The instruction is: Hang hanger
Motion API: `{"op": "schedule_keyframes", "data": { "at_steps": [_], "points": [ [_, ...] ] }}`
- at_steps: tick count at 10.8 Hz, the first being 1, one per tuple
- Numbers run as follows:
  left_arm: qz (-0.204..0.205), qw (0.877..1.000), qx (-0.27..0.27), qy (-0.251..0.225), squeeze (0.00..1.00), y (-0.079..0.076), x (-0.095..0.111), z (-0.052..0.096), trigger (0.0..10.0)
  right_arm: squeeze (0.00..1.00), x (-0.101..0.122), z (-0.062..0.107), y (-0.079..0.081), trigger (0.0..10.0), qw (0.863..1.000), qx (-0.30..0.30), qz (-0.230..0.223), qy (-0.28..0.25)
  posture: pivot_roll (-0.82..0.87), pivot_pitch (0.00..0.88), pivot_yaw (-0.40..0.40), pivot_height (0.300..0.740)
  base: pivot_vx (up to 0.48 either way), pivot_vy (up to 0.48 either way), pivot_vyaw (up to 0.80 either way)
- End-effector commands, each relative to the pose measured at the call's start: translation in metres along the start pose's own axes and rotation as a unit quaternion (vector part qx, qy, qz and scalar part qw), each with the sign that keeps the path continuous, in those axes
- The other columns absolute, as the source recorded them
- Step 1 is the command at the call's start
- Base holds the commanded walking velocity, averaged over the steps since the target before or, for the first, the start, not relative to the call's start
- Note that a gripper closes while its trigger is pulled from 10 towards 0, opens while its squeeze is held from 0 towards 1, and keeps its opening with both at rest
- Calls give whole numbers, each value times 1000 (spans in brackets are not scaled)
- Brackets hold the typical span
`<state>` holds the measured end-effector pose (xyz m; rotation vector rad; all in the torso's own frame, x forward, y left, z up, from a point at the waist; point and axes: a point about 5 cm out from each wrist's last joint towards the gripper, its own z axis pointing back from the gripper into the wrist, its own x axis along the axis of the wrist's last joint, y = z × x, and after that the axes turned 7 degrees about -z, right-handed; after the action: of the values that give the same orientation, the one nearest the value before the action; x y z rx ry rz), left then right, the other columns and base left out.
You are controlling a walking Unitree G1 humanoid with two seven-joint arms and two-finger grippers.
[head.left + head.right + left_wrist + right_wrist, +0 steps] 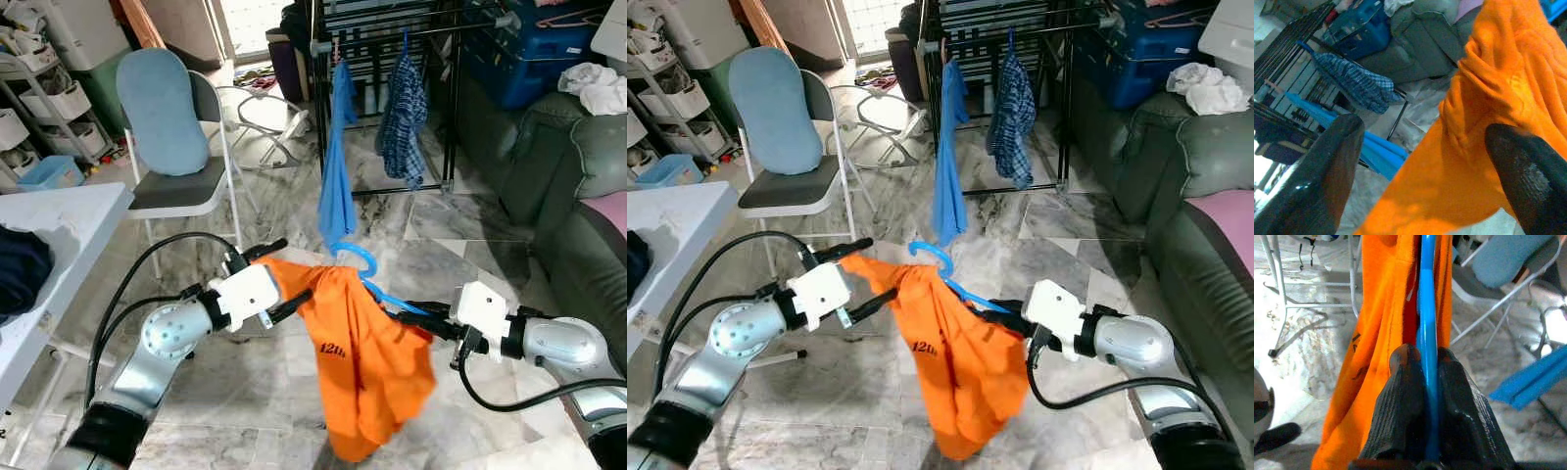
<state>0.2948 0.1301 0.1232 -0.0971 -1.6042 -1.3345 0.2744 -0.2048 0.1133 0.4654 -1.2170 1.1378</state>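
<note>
The right hand alone holds an orange shirt (367, 362) on a blue hanger (364, 266) out in front of the robot, above the marble floor (245, 392). The right hand (1425, 382) is clenched on the hanger's blue bar, its two black fingers (1400, 401) pressed against the plastic from either side, with orange cloth falling on both sides of the bar. The hanger's hook curls up at the top of the shirt, between the two arms. The left hand (274, 279) is released, its fingers (1327, 166) spread wide; one finger sits above the shirt's shoulder and the other below it, with the orange fabric lying between them. The shirt hangs down from the hanger in loose folds and shows dark print on its front.

Beyond the hands stands a black drying rack (392, 59). A blue garment (336, 176) and a checked shirt (403, 122) hang from it, side by side. A folding chair (176, 147) with a pale blue cushion stands to the rack's left. A white tabletop (69, 220) juts in at the left edge with dark cloth (20, 269) on it. A green sofa (578, 196) lines the right side.
</note>
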Motion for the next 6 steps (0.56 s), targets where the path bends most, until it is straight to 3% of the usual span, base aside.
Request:
{"op": "schedule_keyframes", "data": {
  "at_steps": [1,4,5,6],
  "points": [
    [-18,1000,-18,2,1000,2,-2,-1,10000,0,24,-8,-3,10000,998,12,56,-36,-121,15,151,740,0,0,0],
    [-35,999,-29,-6,1000,18,-3,-13,10000,0,36,-11,-4,10000,994,24,90,-51,-129,22,155,740,0,0,0],
    [-27,999,-36,-9,1000,19,-3,-15,7686,0,36,-11,-4,10000,994,23,98,-51,-129,19,154,740,0,0,0],
    [-12,998,-65,-8,0,20,-4,-17,0,0,37,-11,-7,10000,992,18,111,-49,-133,18,153,740,0,0,0]
  ]
}}
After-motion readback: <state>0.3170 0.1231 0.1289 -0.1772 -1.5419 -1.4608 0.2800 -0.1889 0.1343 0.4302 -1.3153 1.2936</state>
